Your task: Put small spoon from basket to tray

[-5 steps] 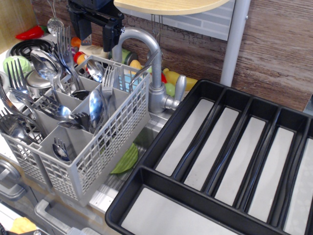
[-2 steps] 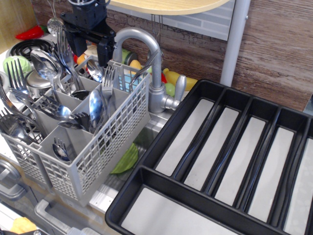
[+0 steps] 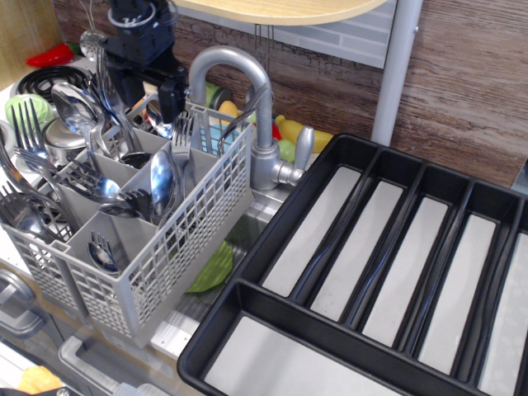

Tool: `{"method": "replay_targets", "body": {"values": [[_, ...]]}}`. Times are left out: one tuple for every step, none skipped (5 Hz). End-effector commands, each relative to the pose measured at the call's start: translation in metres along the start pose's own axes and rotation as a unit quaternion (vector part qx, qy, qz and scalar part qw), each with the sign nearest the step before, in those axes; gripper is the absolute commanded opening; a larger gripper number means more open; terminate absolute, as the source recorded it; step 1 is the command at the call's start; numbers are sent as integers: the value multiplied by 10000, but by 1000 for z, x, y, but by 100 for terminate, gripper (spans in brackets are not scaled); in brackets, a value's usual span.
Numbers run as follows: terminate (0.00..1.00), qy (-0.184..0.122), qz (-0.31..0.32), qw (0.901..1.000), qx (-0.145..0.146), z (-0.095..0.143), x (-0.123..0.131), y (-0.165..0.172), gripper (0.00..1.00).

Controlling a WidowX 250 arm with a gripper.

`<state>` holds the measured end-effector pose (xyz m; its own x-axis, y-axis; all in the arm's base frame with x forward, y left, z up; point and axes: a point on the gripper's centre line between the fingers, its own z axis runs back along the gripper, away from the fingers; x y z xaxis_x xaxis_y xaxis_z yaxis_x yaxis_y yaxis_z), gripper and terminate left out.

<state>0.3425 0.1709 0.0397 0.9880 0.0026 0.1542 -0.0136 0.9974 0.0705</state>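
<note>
The light grey basket (image 3: 186, 247) stands at the left, full of steel forks and spoons. A small steel spoon (image 3: 159, 118) stands bowl up in a back compartment. A large wide-bowled spoon (image 3: 162, 183) leans in the middle compartment. My black gripper (image 3: 149, 97) hangs over the back of the basket, open, with one finger on each side of the small spoon's bowl and nothing held. The black tray (image 3: 272, 221) fills the right and front, and its pale compartments hold nothing.
A steel faucet (image 3: 247, 78) arches right behind the basket, close to my gripper. A green leaf (image 3: 216, 268) lies in the sink between basket and tray. Toy vegetables (image 3: 290, 132) sit at the back. A wooden shelf (image 3: 289, 8) and white pole (image 3: 396, 70) are above.
My gripper has moved down and to the left, from higher up to just over the basket's back compartments. The cutlery and tray have not moved.
</note>
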Motion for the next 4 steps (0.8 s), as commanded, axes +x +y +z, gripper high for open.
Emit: {"method": "replay_targets", "body": {"values": [[0, -379, -154, 9992, 10, 0, 8, 9, 100], [0, -442, -18, 9989, -142, 0, 11, 5, 0], [0, -349, 25, 9973, -646, 5, 20, 2, 0], [0, -178, 177, 9944, -1024, 13, 25, -1, 0]]}}
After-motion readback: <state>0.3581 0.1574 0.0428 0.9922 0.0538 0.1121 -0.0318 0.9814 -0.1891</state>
